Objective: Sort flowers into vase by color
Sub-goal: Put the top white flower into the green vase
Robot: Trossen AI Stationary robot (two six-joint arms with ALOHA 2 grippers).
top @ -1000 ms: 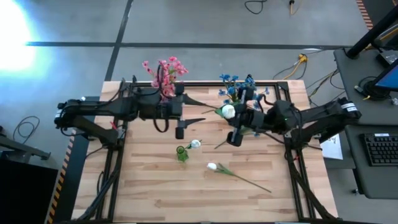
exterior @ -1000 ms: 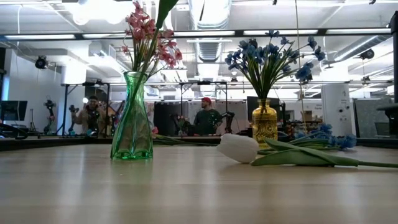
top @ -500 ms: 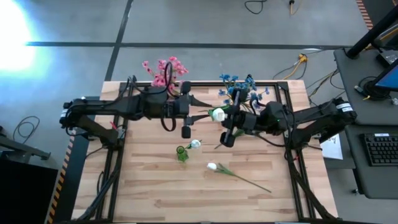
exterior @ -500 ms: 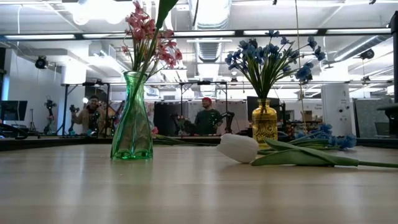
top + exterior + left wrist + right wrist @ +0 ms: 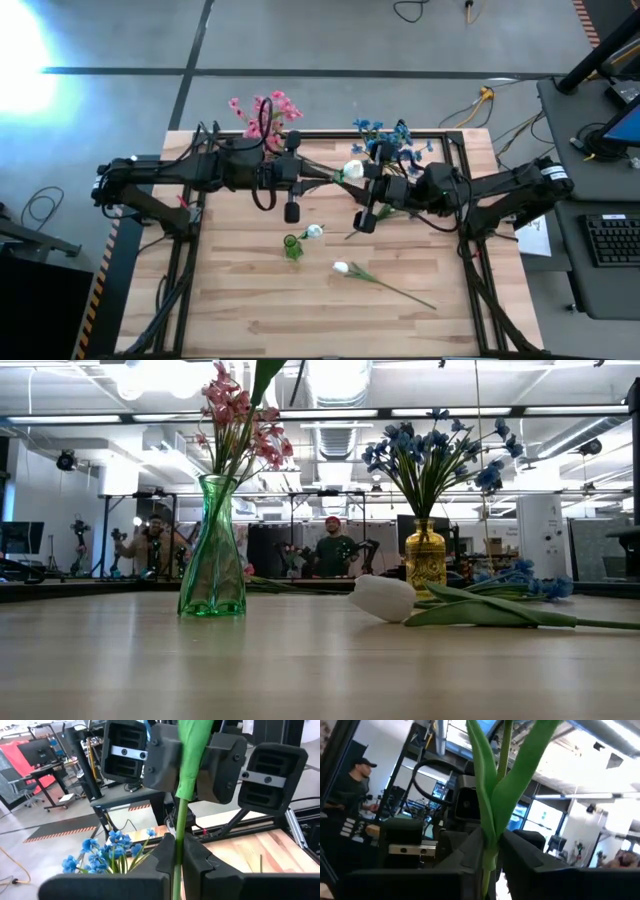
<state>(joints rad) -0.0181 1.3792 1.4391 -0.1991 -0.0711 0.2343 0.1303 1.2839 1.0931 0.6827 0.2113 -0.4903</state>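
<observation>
Since a moment ago our left gripper [image 5: 312, 172] is clamping the tulip [image 5: 352, 170] stem; right gripper [image 5: 372, 183] fingers are hugging it. Stem is lying crosswise, bloom mid-table.

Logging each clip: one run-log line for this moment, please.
phase: tulip handover | left gripper: jaws shut on stem | right gripper: at stem | loose tulips: one on table

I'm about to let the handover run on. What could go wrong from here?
1. Both the left gripper and the right gripper pinch the white tulip's stem; pulling apart could bend it.
2. The blue flowers stand close behind the handover, so a swing could knock them.
</observation>
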